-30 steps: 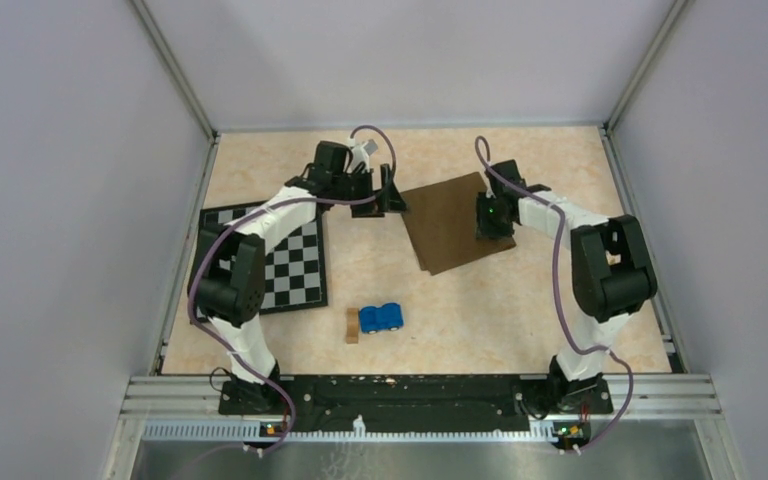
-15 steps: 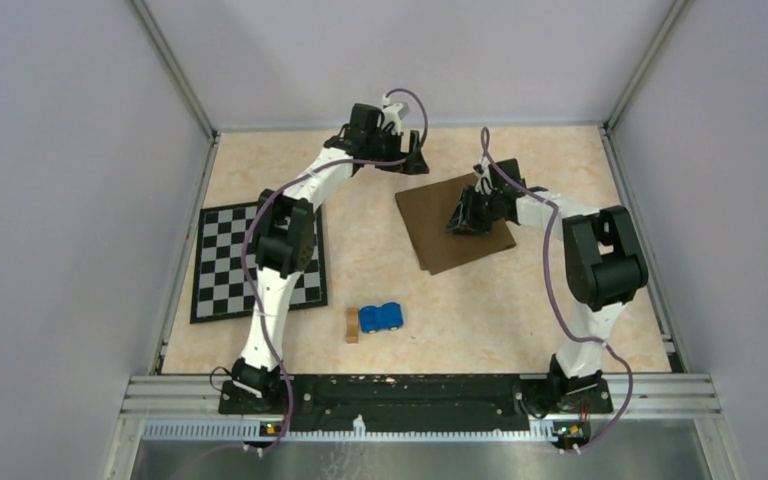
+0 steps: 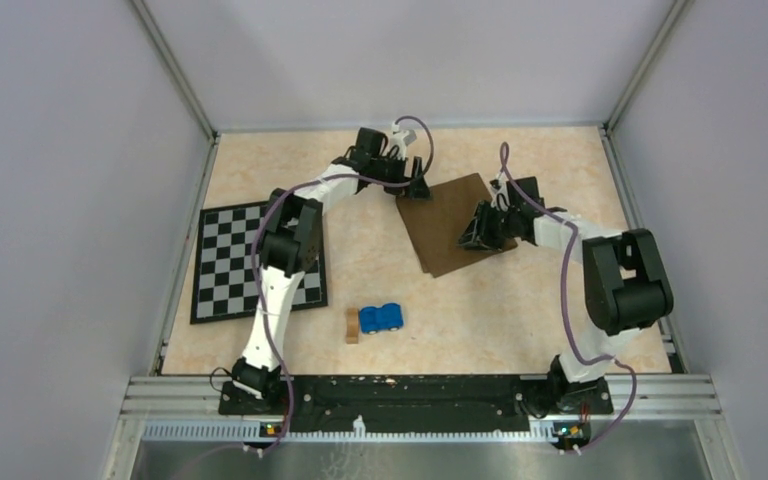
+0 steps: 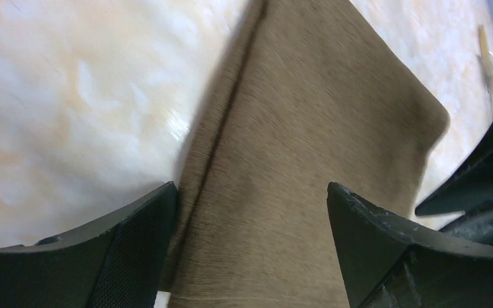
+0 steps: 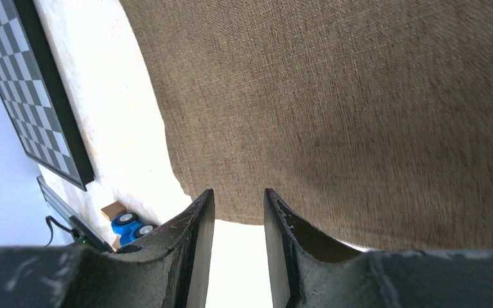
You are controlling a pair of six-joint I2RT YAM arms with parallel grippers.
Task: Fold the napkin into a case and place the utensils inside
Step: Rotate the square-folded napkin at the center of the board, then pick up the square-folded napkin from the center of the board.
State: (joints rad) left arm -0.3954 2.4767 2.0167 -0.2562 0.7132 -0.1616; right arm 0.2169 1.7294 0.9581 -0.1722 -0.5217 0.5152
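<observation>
Two arms are crowding one cloth here. The napkin (image 3: pixel 445 225) lies flat mid-table, rotated a bit, with a doubled-up seam along its left edge. The left gripper (image 3: pixel 418 188) sits over the far-left corner, jaws spread wide, and in the wrist view that seam runs straight away between them. The right gripper (image 3: pixel 475 238) is at the near-right edge with only a narrow gap, nothing pinched, cloth just ahead of its tips. I'd say the left arm is better lined up for the next fold. The chessboard mat (image 3: pixel 250 260), blue toy car (image 3: pixel 381 317) and wooden block (image 3: pixel 352 325) sit well apart, not blocking anything.
</observation>
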